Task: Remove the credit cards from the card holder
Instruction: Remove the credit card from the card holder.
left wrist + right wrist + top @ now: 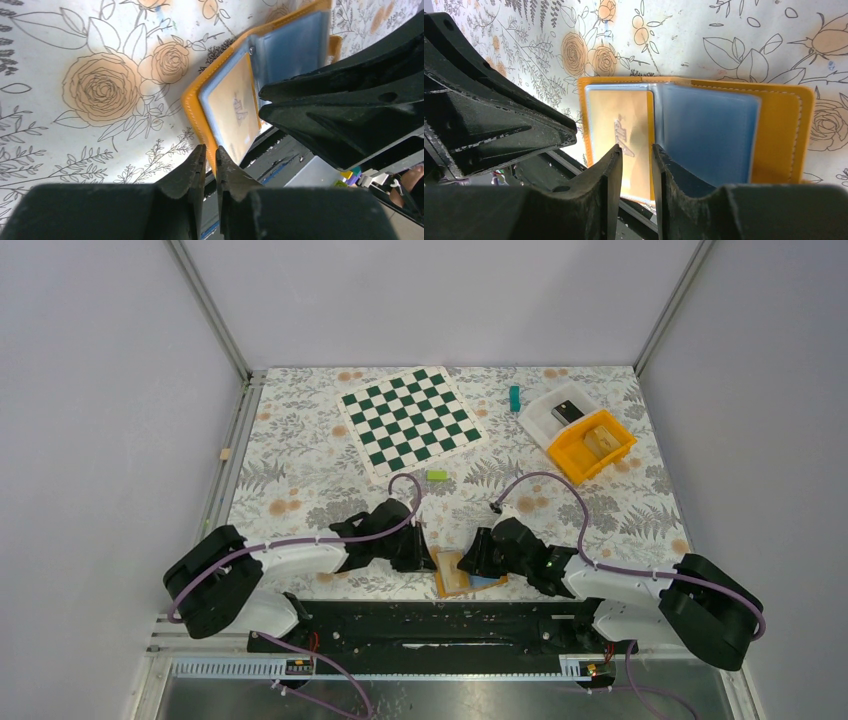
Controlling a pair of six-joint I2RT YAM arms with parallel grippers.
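Orange card holder [452,573] lies open; L gripper [210,155] is at its edge; R gripper [636,152] straddles inner sleeve [621,117], grip unclear.

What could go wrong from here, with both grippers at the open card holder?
1. The card holder lies close to the near edge of the table; a pull could drag it off.
2. The left gripper would pinch only the cover's thin rim, so it may slip free.
3. The right gripper straddles the sleeve fold and might catch plastic rather than a blue card.
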